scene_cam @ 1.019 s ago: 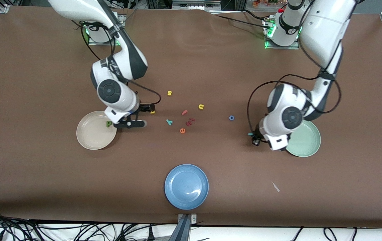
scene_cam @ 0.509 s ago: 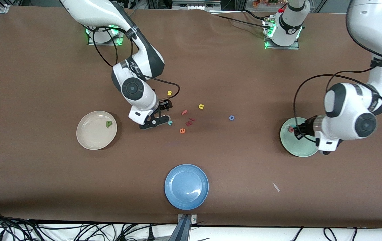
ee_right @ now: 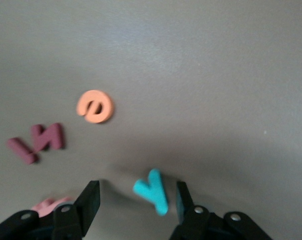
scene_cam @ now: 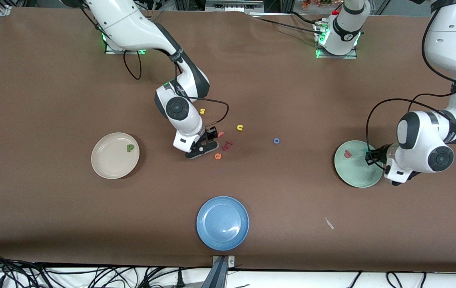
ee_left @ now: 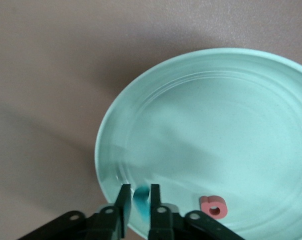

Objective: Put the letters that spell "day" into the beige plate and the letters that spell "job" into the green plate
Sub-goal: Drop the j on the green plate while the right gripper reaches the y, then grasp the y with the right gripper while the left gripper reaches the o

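The right pincer [ee_right: 133, 202] stands low over the table [scene_cam: 52, 80], its fingers [ee_right: 89, 200] apart around the teal y [ee_right: 152, 190]. The orange e [ee_right: 94, 106], two maroon letters [ee_right: 36, 142] and a pink letter [ee_right: 49, 204] crowd close beside it.

The left pincer [ee_left: 139, 206] hangs above the green plate [ee_left: 271, 110], whose middle lies bare, with only the salmon b [ee_left: 213, 206] just beside the pincer.

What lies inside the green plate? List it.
Inside the green plate: a salmon-red b. The left hand, over the plate, has a teal j between its fingers. No more shows.
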`<control>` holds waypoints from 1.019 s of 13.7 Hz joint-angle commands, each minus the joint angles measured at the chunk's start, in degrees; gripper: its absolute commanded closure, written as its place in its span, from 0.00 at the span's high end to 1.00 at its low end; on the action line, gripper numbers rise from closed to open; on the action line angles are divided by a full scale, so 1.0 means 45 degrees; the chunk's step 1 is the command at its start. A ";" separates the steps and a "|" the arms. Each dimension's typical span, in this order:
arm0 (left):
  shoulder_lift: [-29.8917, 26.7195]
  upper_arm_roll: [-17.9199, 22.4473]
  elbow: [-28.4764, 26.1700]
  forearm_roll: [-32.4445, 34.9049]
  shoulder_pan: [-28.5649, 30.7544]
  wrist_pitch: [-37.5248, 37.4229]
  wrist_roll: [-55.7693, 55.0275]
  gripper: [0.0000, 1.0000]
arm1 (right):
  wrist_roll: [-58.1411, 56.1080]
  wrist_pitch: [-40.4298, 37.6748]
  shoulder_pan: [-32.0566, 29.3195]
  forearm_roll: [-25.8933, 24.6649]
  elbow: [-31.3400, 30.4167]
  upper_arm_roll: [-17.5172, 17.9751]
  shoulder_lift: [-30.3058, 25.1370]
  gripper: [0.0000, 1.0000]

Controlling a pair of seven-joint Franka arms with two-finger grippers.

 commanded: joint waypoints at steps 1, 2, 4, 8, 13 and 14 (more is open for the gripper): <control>-0.0425 -0.0303 0.0152 0.0294 -0.0102 -0.0259 -0.0030 1.00 | -0.0153 0.0097 -0.0103 -0.0740 0.0367 -0.0004 0.0196 0.69; -0.0853 -0.0730 0.0152 0.0274 -0.0102 -0.0512 -0.0245 1.00 | -0.0057 0.0097 -0.0104 -0.0741 0.0347 -0.0004 0.0254 0.66; -0.1576 -0.1802 0.0172 -0.0385 -0.0102 -0.1234 -0.1741 1.00 | -0.0017 0.0117 -0.0006 -0.0721 0.0270 -0.0004 0.0274 0.62; -0.1425 -0.3973 0.0075 -0.0605 -0.0665 -0.0771 -0.5883 1.00 | 0.0626 -0.0311 0.0189 -0.0741 0.0113 -0.0004 0.0176 0.42; -0.0389 -0.3957 -0.0490 -0.0409 -0.2834 0.2314 -0.8975 0.95 | 0.0647 -0.1134 0.0170 -0.0838 0.0152 -0.0063 -0.0117 0.23; -0.0388 -0.3957 -0.0898 -0.0409 -0.3049 0.2705 -0.9209 0.93 | 0.0628 -0.1134 0.0170 -0.0838 0.0191 -0.0063 -0.0117 0.21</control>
